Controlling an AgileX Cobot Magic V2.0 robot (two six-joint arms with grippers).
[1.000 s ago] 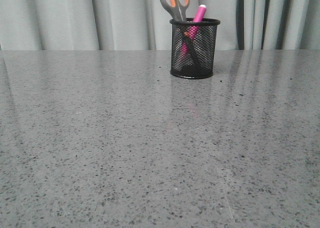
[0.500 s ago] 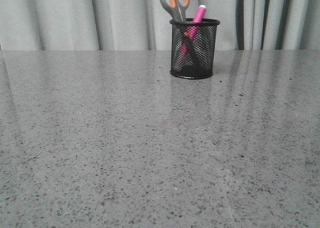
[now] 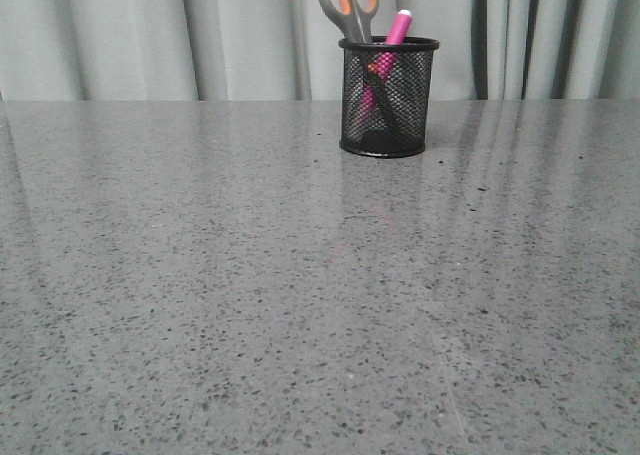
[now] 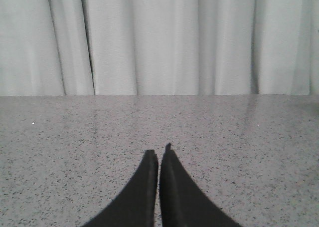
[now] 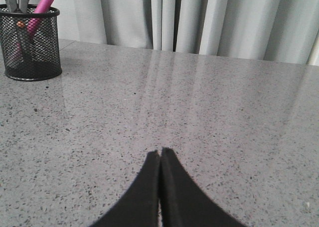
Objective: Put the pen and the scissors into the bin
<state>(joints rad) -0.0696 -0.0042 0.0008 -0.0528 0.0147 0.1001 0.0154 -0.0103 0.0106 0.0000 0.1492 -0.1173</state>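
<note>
The pink pen (image 3: 397,27) and the grey-handled scissors (image 3: 348,5) both stand in the black mesh bin (image 3: 388,97), at the far side of the speckled grey surface (image 3: 300,295) before pale curtains (image 3: 120,35). The left hand (image 4: 159,154) and right hand (image 5: 160,154) are closed and empty, well apart from the bin.

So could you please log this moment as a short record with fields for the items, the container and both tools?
pen: stands tilted in the bin, pink top above the rim
scissors: in the bin, blades down, handles above the rim
bin: upright on the table, far side
left tool: shut, holds nothing, above bare table
right tool: shut, holds nothing, away from the bin
task state: both items in the bin
</note>
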